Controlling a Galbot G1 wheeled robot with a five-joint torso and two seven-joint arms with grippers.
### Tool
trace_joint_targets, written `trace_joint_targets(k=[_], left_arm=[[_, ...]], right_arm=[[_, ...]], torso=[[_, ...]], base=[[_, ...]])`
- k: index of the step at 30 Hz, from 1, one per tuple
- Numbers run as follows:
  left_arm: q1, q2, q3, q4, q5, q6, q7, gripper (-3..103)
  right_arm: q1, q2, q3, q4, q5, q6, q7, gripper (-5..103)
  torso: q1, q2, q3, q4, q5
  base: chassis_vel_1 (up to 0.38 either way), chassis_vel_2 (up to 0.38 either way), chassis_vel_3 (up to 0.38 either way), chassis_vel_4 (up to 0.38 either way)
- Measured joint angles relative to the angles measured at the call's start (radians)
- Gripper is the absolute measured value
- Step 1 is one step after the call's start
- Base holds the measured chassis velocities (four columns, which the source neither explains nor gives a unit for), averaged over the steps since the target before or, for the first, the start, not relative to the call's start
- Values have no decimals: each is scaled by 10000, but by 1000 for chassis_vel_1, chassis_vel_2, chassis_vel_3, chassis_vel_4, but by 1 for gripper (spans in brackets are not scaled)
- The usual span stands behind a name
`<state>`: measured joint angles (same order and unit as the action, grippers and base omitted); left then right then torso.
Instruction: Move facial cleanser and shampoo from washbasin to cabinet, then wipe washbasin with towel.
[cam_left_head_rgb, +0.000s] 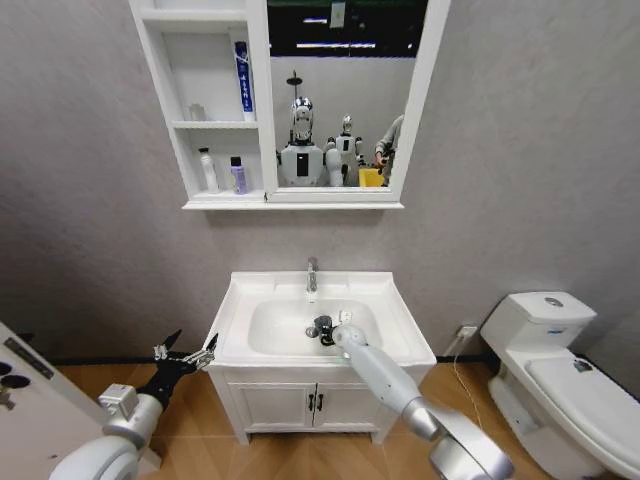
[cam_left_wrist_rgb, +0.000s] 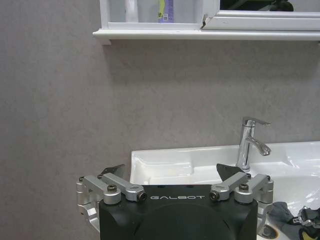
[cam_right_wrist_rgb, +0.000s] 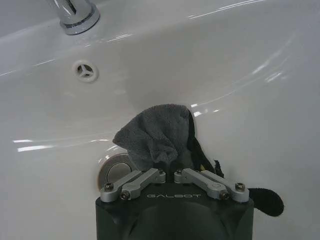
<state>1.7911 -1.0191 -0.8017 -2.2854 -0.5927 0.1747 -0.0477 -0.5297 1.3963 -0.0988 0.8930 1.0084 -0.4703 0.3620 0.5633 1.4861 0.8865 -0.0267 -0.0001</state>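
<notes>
Down in the washbasin (cam_left_head_rgb: 395, 312) bowl, the towel (cam_right_wrist_rgb: 159, 135) is pinched in the closed right gripper (cam_right_wrist_rgb: 170, 172) — just beside the drain (cam_right_wrist_rgb: 114, 169). Spread wide and empty, the left gripper (cam_left_head_rgb: 186, 352) is held beside the basin's left edge.

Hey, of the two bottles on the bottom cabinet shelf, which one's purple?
The shorter bottle with the black cap, standing nearer the mirror. The taller bottle beside it is white.
</notes>
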Motion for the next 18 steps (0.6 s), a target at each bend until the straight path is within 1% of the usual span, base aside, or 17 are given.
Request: trace_joint_targets(k=[1, 3, 4, 5, 7, 8, 10, 14, 16, 18], left_arm=[[0, 0, 0, 0, 0, 0, 0, 100], [0, 0, 0, 0, 0, 0, 0, 100], [0, 0, 0, 0, 0, 0, 0, 100], [0, 0, 0, 0, 0, 0, 0, 100], [0, 0, 0, 0, 0, 0, 0, 100], [0, 0, 0, 0, 0, 0, 0, 100], [0, 0, 0, 0, 0, 0, 0, 100], [0, 1, 0, 0, 0, 0, 0, 100], [0, 0, 0, 0, 0, 0, 0, 100], [0, 1, 0, 0, 0, -1, 0, 100]], right_arm=[[0, 0, 0, 0, 0, 0, 0, 3], [236, 348, -14, -467, 79, 17, -127, 3], [336, 536, -53, -654, 150, 18, -187, 3], [336, 536, -53, -654, 150, 18, -187, 3], [487, 914, -191, -926, 285, 18, -279, 3], [487, 914, -191, -926, 285, 18, -279, 3], [479, 1178, -389, -881, 402, 18, -329, 3], [363, 1434, -464, -744, 490, 17, -467, 3], [337, 1443, -460, -740, 441, 34, -487, 3], [317, 1260, -443, -737, 340, 77, -457, 3]], torso=[[0, 0, 0, 0, 0], [0, 0, 1, -3, -4], [0, -1, 1, -2, -2], [0, -1, 1, -2, -2], [2, -1, 3, 4, 0], [2, -1, 3, 4, 0], [2, -2, 3, 4, -1], [1, -2, 3, 5, 1], [1, -2, 3, 6, 1], [1, -3, 2, 9, 6]], base=[[0, 0, 0, 0], [0, 0, 0, 0], [0, 0, 0, 0], [0, 0, 0, 0], [0, 0, 0, 0], [0, 0, 0, 0], [0, 0, 0, 0], [0, 0, 0, 0], [0, 0, 0, 0], [0, 0, 0, 0]])
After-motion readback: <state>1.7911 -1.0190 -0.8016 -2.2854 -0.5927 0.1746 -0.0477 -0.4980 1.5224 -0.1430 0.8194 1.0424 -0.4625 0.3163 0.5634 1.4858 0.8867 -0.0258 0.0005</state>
